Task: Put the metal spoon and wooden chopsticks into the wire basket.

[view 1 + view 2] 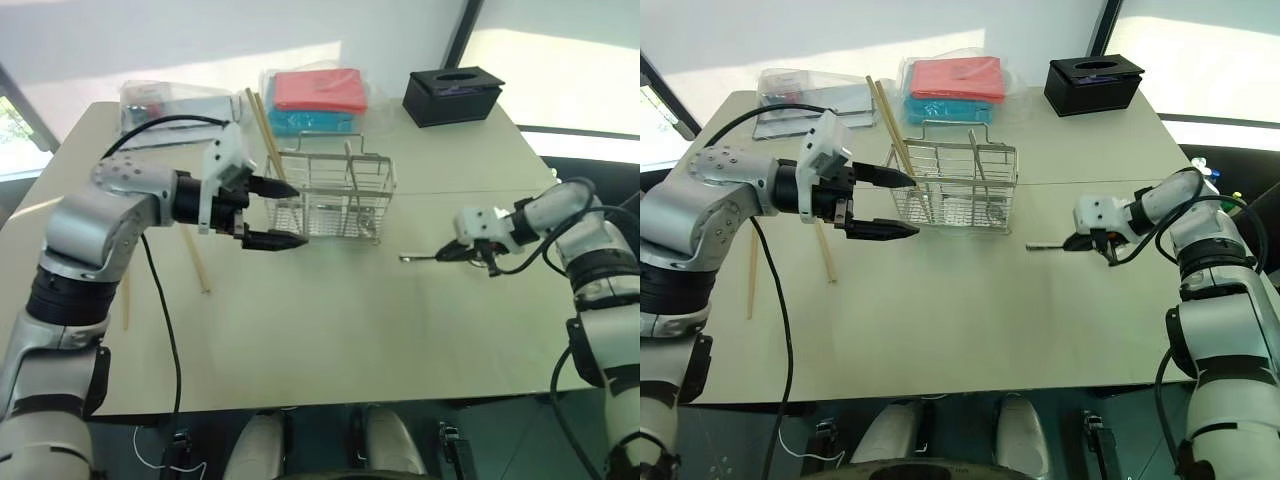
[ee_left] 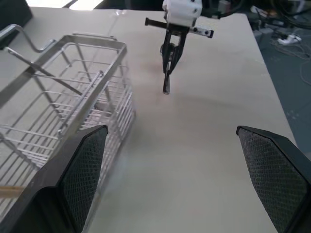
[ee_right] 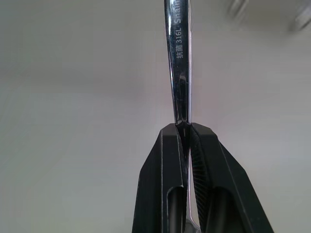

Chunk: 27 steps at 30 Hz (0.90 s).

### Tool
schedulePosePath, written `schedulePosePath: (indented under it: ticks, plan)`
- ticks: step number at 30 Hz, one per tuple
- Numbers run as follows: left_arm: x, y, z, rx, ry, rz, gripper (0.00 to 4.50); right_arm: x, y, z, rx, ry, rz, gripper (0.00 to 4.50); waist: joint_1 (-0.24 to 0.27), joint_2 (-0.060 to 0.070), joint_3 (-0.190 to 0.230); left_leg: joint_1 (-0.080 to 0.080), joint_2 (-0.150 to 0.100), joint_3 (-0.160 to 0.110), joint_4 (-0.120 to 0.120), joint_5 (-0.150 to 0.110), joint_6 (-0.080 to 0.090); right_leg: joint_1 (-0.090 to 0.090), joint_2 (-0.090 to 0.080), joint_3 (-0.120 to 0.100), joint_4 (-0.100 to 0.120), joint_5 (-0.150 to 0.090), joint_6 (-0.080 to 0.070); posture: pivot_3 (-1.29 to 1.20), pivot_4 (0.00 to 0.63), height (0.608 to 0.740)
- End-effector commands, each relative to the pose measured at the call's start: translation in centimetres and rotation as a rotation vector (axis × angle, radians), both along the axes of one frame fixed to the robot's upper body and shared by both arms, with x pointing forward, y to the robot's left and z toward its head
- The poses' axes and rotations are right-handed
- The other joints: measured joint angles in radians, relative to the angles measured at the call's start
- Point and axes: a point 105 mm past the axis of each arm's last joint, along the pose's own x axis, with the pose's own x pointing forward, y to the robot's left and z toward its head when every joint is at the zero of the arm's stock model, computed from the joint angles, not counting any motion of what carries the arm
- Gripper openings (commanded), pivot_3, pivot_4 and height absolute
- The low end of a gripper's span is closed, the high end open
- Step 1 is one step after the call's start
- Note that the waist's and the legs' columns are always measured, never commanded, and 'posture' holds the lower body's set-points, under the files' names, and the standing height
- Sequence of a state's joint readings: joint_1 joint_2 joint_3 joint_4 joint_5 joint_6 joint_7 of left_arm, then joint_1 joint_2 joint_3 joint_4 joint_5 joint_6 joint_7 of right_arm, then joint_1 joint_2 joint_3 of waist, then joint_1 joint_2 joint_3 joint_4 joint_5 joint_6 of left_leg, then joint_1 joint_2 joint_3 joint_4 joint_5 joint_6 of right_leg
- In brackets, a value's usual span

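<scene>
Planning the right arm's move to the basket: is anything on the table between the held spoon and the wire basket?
Nothing visible: bare table separates the metal spoon, held in the right gripper, from the wire basket.

- Metal spoon: I see a slim, shiny silver handle, roughly level just above the counter, to the right of the basket and apart from it. One end is clamped between the closed fingers of the right pincer; the wrist view shows engraved lettering on the handle.
- Wooden chopsticks: I count two light-brown sticks leaning in the basket's left end, their tops tilted away. Two more lie flat on the counter to the basket's left.
- Wire basket: silvery rectangular grid, upright, with divided compartments and top loops, near the counter's middle.
</scene>
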State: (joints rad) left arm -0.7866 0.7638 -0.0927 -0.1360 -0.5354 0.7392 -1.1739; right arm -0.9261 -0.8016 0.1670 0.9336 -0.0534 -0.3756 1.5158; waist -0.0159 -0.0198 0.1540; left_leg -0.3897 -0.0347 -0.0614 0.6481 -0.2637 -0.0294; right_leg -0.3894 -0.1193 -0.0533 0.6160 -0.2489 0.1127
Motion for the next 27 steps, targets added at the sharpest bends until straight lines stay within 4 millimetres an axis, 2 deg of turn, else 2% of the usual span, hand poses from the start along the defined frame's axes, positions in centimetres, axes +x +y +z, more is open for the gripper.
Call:
schedulePosePath:
  ticks: [1, 6, 8, 10, 15, 18, 22, 27]
  plan:
    - [-0.1, 0.7, 1.9, -0.059, -0.060, 0.043, 4.50, -0.6, -0.2, 5.1, 0.227, -0.106, -0.077, 0.02, 0.008, 0.000, 0.000, 0.000, 0.000, 0.000, 0.000, 0.000, 0.000, 0.000, 0.000, 0.000, 0.000, 0.000, 0.000, 0.00, 0.150, 0.667]
    - [0.7, 1.1, 2.9, -0.124, -0.084, 0.103, 4.50, -1.6, 0.2, 10.3, 0.535, -0.235, -0.232, 0.02, 0.019, 0.000, 0.000, -0.001, -0.001, -0.001, 0.001, -0.003, 0.005, 0.000, -0.002, 0.000, -0.001, 0.000, 0.000, 0.00, 0.150, 0.667]
    - [0.9, 1.2, 3.0, -0.140, -0.090, 0.116, 4.50, -1.6, 1.5, 13.0, 0.710, -0.285, -0.283, 0.02, 0.017, 0.000, 0.000, -0.001, -0.001, -0.001, 0.001, -0.003, 0.005, 0.000, -0.003, 0.000, -0.001, 0.000, 0.000, 0.00, 0.150, 0.667]
    - [1.2, 1.2, 3.1, -0.152, -0.093, 0.122, 4.50, -1.4, 3.3, 14.9, 0.838, -0.319, -0.316, 0.02, 0.010, 0.000, 0.000, 0.000, -0.001, -0.001, 0.001, -0.003, 0.005, 0.000, -0.002, 0.000, 0.000, 0.000, 0.000, 0.00, 0.150, 0.667]
    - [1.6, 1.0, 3.3, -0.162, -0.096, 0.128, 4.50, -0.5, 8.1, 16.7, 1.003, -0.340, -0.354, 0.02, 0.005, 0.000, 0.000, -0.001, 0.000, -0.001, 0.000, -0.003, 0.005, -0.001, -0.001, 0.000, 0.000, 0.000, 0.000, 0.00, 0.150, 0.667]
    - [1.8, 1.0, 3.4, -0.162, -0.102, 0.131, 4.50, 0.6, 9.7, 16.6, 1.035, -0.342, -0.400, 0.02, 0.004, 0.000, 0.000, -0.001, -0.001, -0.001, 0.000, -0.003, 0.005, -0.002, -0.002, 0.000, 0.001, 0.001, 0.000, 0.00, 0.150, 0.667]
    - [2.1, 1.3, 3.6, -0.160, -0.112, 0.152, 4.50, 2.2, 11.0, 14.6, 1.012, -0.341, -0.458, 0.02, 0.011, -0.001, -0.001, -0.002, -0.002, -0.002, 0.000, -0.003, 0.005, -0.002, -0.002, 0.000, 0.002, 0.001, 0.000, 0.00, 0.150, 0.667]
    - [2.1, 1.7, 3.7, -0.157, -0.124, 0.175, 4.50, 3.3, 11.6, 12.2, 1.004, -0.319, -0.496, 0.02, 0.004, -0.001, -0.001, -0.002, -0.003, -0.001, 0.000, -0.003, 0.006, -0.002, -0.001, 0.000, 0.004, 0.001, 0.000, 0.00, 0.150, 0.667]
